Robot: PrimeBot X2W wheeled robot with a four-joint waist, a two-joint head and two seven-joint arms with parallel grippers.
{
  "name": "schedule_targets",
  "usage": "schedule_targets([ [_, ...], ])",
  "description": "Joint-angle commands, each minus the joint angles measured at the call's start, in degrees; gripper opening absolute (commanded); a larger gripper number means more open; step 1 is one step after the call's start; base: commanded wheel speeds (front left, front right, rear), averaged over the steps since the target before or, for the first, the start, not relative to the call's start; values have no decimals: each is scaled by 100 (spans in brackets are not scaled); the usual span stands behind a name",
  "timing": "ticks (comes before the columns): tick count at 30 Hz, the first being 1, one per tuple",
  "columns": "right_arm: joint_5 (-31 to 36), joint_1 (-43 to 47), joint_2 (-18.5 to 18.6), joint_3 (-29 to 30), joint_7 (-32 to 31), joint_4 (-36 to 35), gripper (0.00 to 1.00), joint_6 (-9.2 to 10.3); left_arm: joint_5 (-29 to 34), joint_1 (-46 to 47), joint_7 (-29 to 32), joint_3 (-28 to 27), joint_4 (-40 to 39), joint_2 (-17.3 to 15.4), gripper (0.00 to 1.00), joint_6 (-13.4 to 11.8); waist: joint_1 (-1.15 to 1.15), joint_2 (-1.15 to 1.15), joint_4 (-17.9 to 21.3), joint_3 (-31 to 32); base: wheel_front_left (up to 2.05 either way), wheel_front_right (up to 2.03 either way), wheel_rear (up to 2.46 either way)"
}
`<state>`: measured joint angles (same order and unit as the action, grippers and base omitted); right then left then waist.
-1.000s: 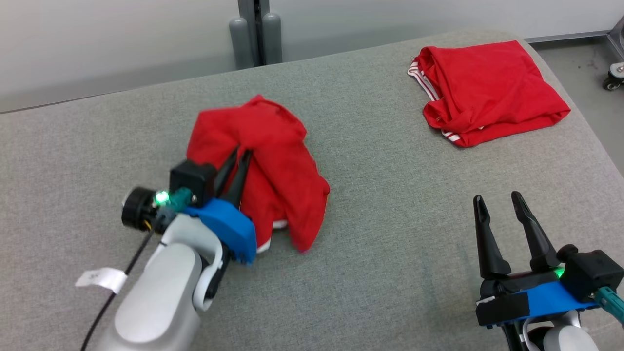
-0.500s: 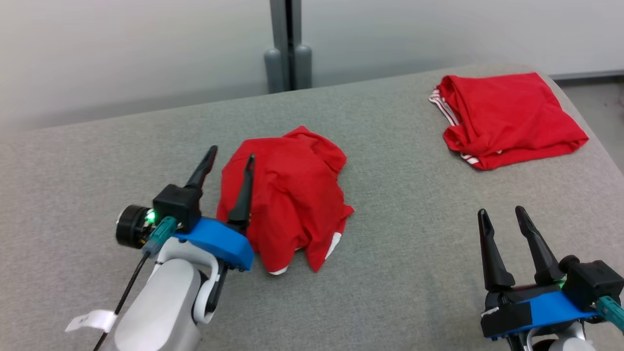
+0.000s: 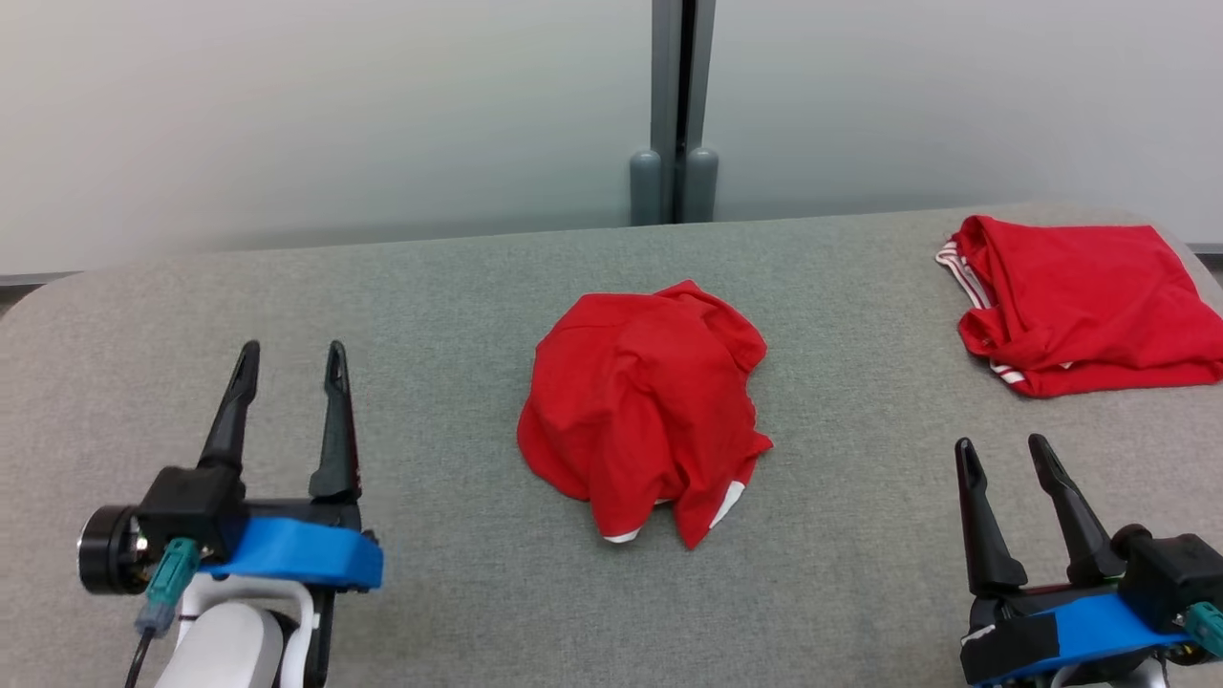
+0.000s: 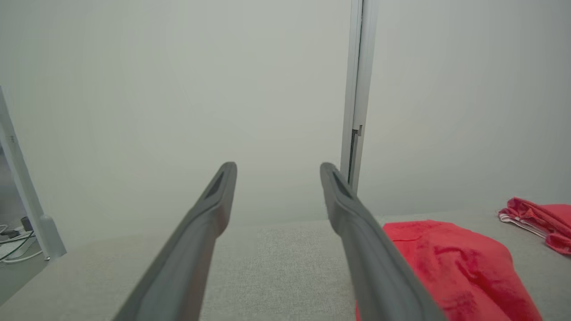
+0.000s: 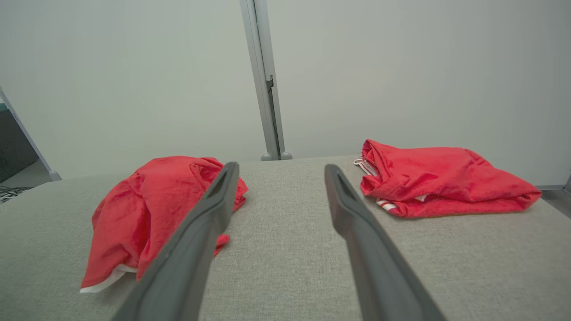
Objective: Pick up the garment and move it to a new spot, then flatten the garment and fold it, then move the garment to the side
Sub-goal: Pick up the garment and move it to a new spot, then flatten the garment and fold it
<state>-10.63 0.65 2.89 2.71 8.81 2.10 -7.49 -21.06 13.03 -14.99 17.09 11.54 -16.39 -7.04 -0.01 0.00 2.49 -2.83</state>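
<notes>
grey fabric table (image 3: 459, 287) bears a crumpled red cloth garment (image 3: 645, 401) at centre; left gripper (image 3: 292, 349) and right gripper (image 3: 1000, 442) stand wide apart, empty, touching nothing.

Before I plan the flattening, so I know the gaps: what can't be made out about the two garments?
Crumpled garment: type and edges lost in its own folds, head view.
Same garment, left wrist view: one side behind the right pincer.
Folded garment: right end cut by the head view's edge.
</notes>
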Motion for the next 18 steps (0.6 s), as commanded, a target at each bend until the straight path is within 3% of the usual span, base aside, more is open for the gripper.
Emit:
schedule_targets([
  [1,17,100,2,30,-7,-31,100,-1,44,-233,-21,-121,-146,-63,100,-65,1,0,-70,10,0,0,0],
  [7,34,155,1,71,-57,-65,100,-1,106,-786,-22,-459,-503,-73,100,-114,1,0,-227,44,0,0,0],
  [18,16,323,1,121,-145,-65,100,-1,324,-1566,-24,-991,-732,234,100,73,1,0,-414,138,0,0,0],
])
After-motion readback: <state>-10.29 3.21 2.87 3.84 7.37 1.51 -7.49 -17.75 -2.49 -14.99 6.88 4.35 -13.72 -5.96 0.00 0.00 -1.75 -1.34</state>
